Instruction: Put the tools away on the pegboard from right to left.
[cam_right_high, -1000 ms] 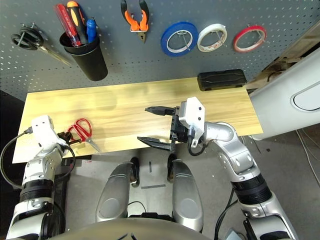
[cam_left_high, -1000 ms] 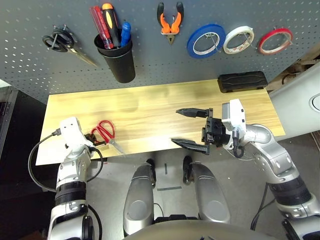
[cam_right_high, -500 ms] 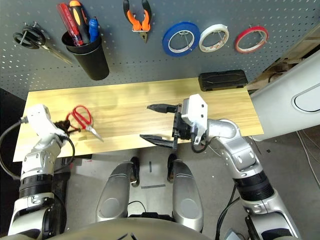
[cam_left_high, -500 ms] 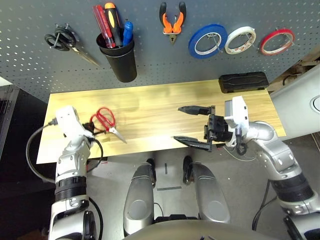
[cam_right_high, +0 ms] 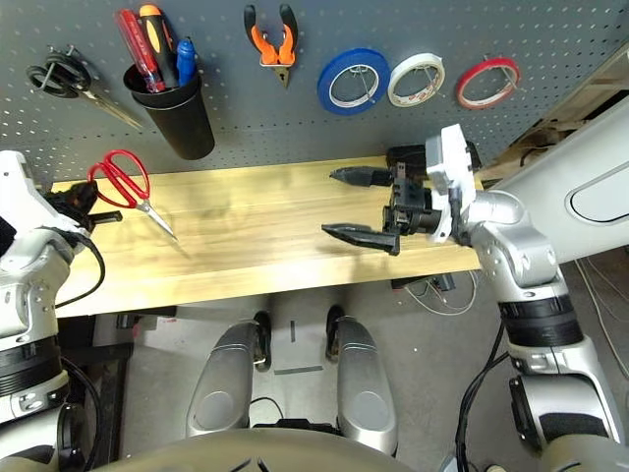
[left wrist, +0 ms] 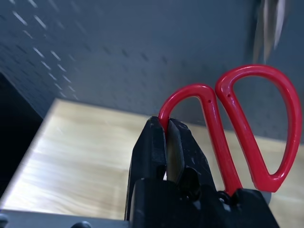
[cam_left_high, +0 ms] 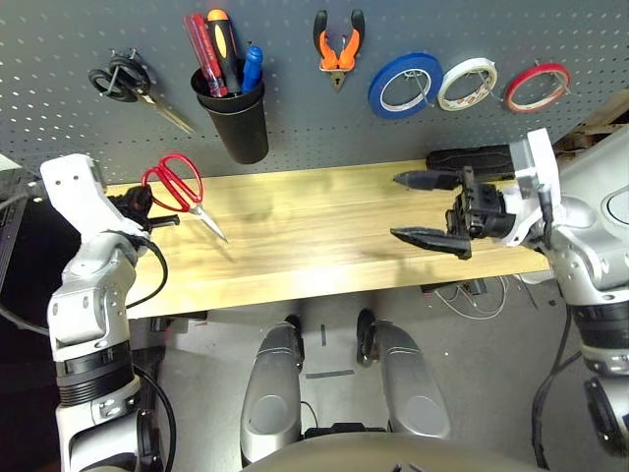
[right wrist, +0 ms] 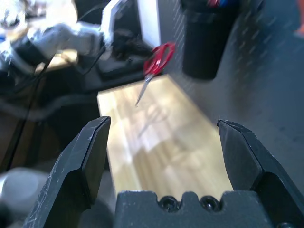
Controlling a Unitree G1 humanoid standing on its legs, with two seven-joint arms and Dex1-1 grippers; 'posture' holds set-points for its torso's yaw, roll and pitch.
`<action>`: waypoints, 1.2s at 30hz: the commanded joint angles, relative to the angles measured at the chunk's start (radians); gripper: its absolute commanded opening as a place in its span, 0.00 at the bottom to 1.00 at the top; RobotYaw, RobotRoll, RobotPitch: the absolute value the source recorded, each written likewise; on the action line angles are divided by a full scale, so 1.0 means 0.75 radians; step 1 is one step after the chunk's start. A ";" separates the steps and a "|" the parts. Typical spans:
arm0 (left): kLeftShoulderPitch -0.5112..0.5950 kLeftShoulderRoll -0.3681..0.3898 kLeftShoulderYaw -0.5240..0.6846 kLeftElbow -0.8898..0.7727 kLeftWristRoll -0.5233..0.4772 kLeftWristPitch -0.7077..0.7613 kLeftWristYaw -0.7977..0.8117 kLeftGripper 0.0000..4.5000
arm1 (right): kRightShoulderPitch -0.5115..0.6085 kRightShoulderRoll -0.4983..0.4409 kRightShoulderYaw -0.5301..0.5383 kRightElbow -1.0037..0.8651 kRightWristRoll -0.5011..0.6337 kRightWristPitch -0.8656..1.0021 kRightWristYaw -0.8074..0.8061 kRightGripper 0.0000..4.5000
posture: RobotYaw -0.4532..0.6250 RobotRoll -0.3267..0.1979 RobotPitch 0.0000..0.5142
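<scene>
My left gripper [cam_left_high: 138,204] is shut on the handle of the red-handled scissors [cam_left_high: 175,185], which hang in the air over the table's far left corner, blades pointing down and right. In the left wrist view the fingers [left wrist: 156,142] pinch one red loop [left wrist: 247,123]. The pegboard [cam_left_high: 295,108] holds the thin red tape ring [cam_left_high: 536,87], the orange-handled pliers [cam_left_high: 335,41] and, in the black cup [cam_left_high: 234,123], the red-handled screwdriver [cam_left_high: 200,44]. My right gripper [cam_left_high: 425,208] is open and empty above the table's right part.
Black-handled scissors [cam_left_high: 123,81] hang at the pegboard's far left, just above the red ones. Blue [cam_left_high: 405,82] and white [cam_left_high: 467,84] tape rolls hang between pliers and red ring. A black case [cam_left_high: 472,157] lies at the wooden table's [cam_left_high: 314,246] back right.
My left arm has lifted the red scissors off the table's front left and carried them up and back toward the pegboard. My right arm has drawn back to the right, still open.
</scene>
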 commanded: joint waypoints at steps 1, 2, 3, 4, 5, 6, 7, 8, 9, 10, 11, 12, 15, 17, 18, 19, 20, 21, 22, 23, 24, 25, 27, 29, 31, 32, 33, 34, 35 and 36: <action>0.046 0.026 0.045 -0.068 -0.015 0.010 -0.028 0.01 | -0.022 0.007 -0.042 0.017 0.043 0.029 0.002 1.00 | 0.53 0.62 0.27; 0.048 0.035 0.058 -0.075 -0.015 0.009 -0.031 0.01 | -0.038 0.009 -0.050 0.022 0.053 0.038 0.001 1.00 | 0.53 0.62 0.26; 0.045 0.041 0.073 -0.080 -0.014 0.002 -0.032 0.01 | -0.054 0.012 -0.057 0.026 0.063 0.046 -0.002 1.00 | 0.53 0.62 0.25; 0.037 0.049 0.089 -0.082 -0.015 -0.010 -0.035 0.01 | -0.072 0.014 -0.064 0.030 0.070 0.051 -0.004 1.00 | 0.53 0.62 0.24; 0.025 0.058 0.106 -0.083 -0.017 -0.030 -0.041 0.01 | -0.088 0.016 -0.073 0.034 0.079 0.057 -0.010 1.00 | 0.53 0.62 0.24; 0.014 0.064 0.116 -0.079 -0.018 -0.046 -0.046 0.01 | -0.100 0.019 -0.078 0.040 0.082 0.060 -0.013 1.00 | 0.53 0.62 0.23; 0.001 0.079 0.129 -0.073 -0.019 -0.070 -0.056 0.01 | -0.113 0.018 -0.084 0.042 0.087 0.067 -0.013 1.00 | 0.53 0.62 0.23; -0.007 0.090 0.136 -0.066 -0.019 -0.086 -0.065 0.01 | -0.121 0.017 -0.087 0.043 0.090 0.072 -0.012 1.00 | 0.53 0.62 0.23; -0.017 0.105 0.146 -0.058 -0.019 -0.115 -0.081 0.01 | -0.129 0.016 -0.090 0.044 0.093 0.077 -0.010 1.00 | 0.53 0.62 0.22; -0.024 0.115 0.152 -0.051 -0.019 -0.137 -0.092 0.01 | -0.134 0.015 -0.091 0.044 0.096 0.080 -0.010 1.00 | 0.53 0.62 0.22; -0.031 0.124 0.159 -0.043 -0.023 -0.166 -0.108 0.01 | -0.137 0.015 -0.095 0.042 0.104 0.087 -0.012 1.00 | 0.53 0.62 0.22; -0.042 0.134 0.165 -0.034 -0.026 -0.203 -0.124 0.01 | -0.139 0.014 -0.099 0.040 0.112 0.093 -0.013 1.00 | 0.53 0.62 0.21; -0.083 0.146 0.171 -0.015 -0.046 -0.281 -0.163 0.01 | -0.143 0.008 -0.108 0.035 0.124 0.103 -0.009 1.00 | 0.53 0.62 0.21; -0.095 0.147 0.160 -0.008 -0.053 -0.315 -0.183 0.01 | -0.146 0.012 -0.119 0.033 0.140 0.105 -0.011 1.00 | 0.53 0.62 0.20; -0.099 0.146 0.150 -0.008 -0.059 -0.323 -0.196 0.01 | -0.148 0.015 -0.128 0.029 0.152 0.110 -0.015 1.00 | 0.53 0.62 0.19; -0.103 0.143 0.137 -0.006 -0.061 -0.341 -0.209 0.01 | -0.148 0.019 -0.137 0.023 0.160 0.110 -0.016 1.00 | 0.52 0.62 0.19; -0.106 0.136 0.129 -0.001 -0.065 -0.359 -0.220 0.01 | -0.148 0.020 -0.142 0.018 0.164 0.112 -0.017 1.00 | 0.52 0.62 0.19; -0.107 0.131 0.124 0.005 -0.066 -0.371 -0.225 0.01 | -0.147 0.019 -0.144 0.016 0.164 0.113 -0.018 1.00 | 0.52 0.62 0.18; -0.104 0.128 0.116 0.010 -0.063 -0.381 -0.231 0.01 | -0.147 0.018 -0.143 0.013 0.164 0.112 -0.016 1.00 | 0.52 0.62 0.18; -0.102 0.125 0.108 0.016 -0.060 -0.385 -0.232 0.01 | -0.147 0.016 -0.144 0.011 0.165 0.114 -0.017 1.00 | 0.52 0.62 0.18; -0.096 0.125 0.097 0.023 -0.054 -0.388 -0.234 0.01 | -0.148 0.016 -0.144 0.008 0.164 0.113 -0.019 1.00 | 0.51 0.62 0.18; -0.092 0.125 0.087 0.030 -0.049 -0.394 -0.237 0.01 | -0.149 0.017 -0.144 0.006 0.164 0.112 -0.021 1.00 | 0.51 0.62 0.19; -0.094 0.121 0.067 0.056 -0.038 -0.411 -0.238 0.01 | -0.151 0.019 -0.144 -0.002 0.170 0.120 -0.028 1.00 | 0.51 0.62 0.19; -0.109 0.112 0.042 0.101 -0.028 -0.436 -0.237 0.01 | -0.151 0.017 -0.141 -0.013 0.179 0.132 -0.029 1.00 | 0.51 0.62 0.19; -0.124 0.107 0.020 0.147 -0.019 -0.462 -0.236 0.01 | -0.153 0.017 -0.135 -0.016 0.181 0.137 -0.027 1.00 | 0.50 0.62 0.20; -0.138 0.105 0.003 0.183 -0.007 -0.484 -0.233 0.01 | -0.157 0.018 -0.129 -0.016 0.176 0.135 -0.025 1.00 | 0.50 0.62 0.20; -0.154 0.102 -0.008 0.216 0.002 -0.502 -0.228 0.01 | -0.160 0.018 -0.124 -0.015 0.172 0.135 -0.022 1.00 | 0.50 0.62 0.20; -0.171 0.098 -0.020 0.251 0.011 -0.519 -0.222 0.01 | -0.165 0.020 -0.120 -0.014 0.169 0.134 -0.022 1.00 | 0.50 0.62 0.20; -0.184 0.095 -0.028 0.277 0.015 -0.533 -0.218 0.01 | -0.168 0.023 -0.117 -0.013 0.168 0.134 -0.023 1.00 | 0.50 0.62 0.20; -0.198 0.093 -0.041 0.309 0.026 -0.548 -0.213 0.01 | -0.172 0.027 -0.114 -0.012 0.167 0.133 -0.024 1.00 | 0.49 0.62 0.20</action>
